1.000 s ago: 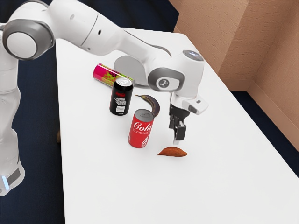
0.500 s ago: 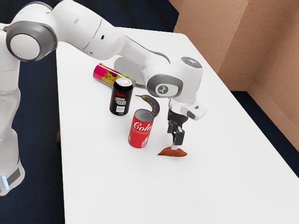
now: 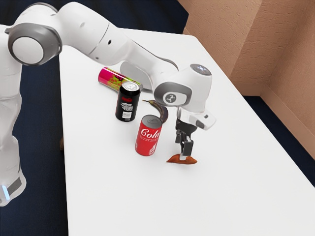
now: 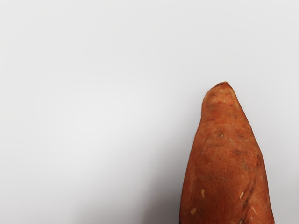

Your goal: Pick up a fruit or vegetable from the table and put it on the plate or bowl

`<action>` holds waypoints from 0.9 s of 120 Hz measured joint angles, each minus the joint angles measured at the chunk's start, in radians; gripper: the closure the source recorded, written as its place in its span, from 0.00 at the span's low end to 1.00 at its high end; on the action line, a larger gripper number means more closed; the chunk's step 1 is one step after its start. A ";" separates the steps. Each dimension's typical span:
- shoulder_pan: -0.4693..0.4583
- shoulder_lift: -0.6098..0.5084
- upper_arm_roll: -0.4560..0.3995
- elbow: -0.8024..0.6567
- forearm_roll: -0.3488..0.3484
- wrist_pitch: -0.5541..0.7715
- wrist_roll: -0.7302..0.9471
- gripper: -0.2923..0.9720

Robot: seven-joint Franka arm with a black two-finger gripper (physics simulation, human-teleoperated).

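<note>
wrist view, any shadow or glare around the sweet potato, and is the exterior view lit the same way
Wrist view: a soft grey shadow lies on the white table beside the sweet potato, whose skin looks matte, without glare. Exterior view: flat, even light; the red can casts only a faint shadow.

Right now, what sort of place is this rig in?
Likely a simulated tabletop test cell, not a home kitchen: a white table holding a red cola can and a sweet potato, beside plain tan walls.
</note>
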 joint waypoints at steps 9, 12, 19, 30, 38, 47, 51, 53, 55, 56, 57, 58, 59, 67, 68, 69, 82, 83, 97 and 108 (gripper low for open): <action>0.000 0.001 0.000 0.000 0.000 0.001 0.000 0.23; 0.000 0.001 0.000 0.000 0.000 0.002 0.000 0.23; 0.000 0.005 0.000 -0.001 0.000 0.003 0.000 0.23; 0.001 0.013 0.000 -0.001 0.000 0.009 0.000 0.23; 0.001 0.017 0.000 -0.001 -0.001 0.012 0.000 0.23; 0.001 0.023 0.000 -0.001 -0.001 0.015 -0.001 0.23; 0.001 0.025 0.000 -0.001 -0.002 0.016 -0.001 0.24; 0.001 0.026 0.000 -0.001 -0.003 0.016 -0.001 0.24; 0.001 0.026 0.000 -0.001 -0.004 0.017 -0.001 0.25; 0.001 0.027 0.000 -0.002 -0.005 0.017 -0.001 0.25; 0.001 0.027 0.000 -0.002 -0.006 0.017 -0.001 0.26; 0.001 0.027 0.000 -0.002 -0.007 0.017 -0.001 0.28; 0.002 0.027 0.000 -0.002 -0.009 0.017 -0.002 0.29; 0.002 0.028 0.000 -0.003 -0.016 0.018 -0.005 0.40; 0.002 0.028 0.000 -0.003 -0.017 0.018 -0.005 0.41; 0.002 0.028 0.000 -0.003 -0.017 0.019 -0.005 0.43; 0.002 0.027 0.000 -0.003 -0.022 0.019 -0.009 0.58; 0.002 0.027 0.000 -0.003 -0.022 0.019 -0.009 0.59; 0.002 0.023 0.000 -0.003 -0.023 0.020 -0.013 0.64; 0.002 0.019 0.001 -0.003 -0.023 0.019 -0.016 0.65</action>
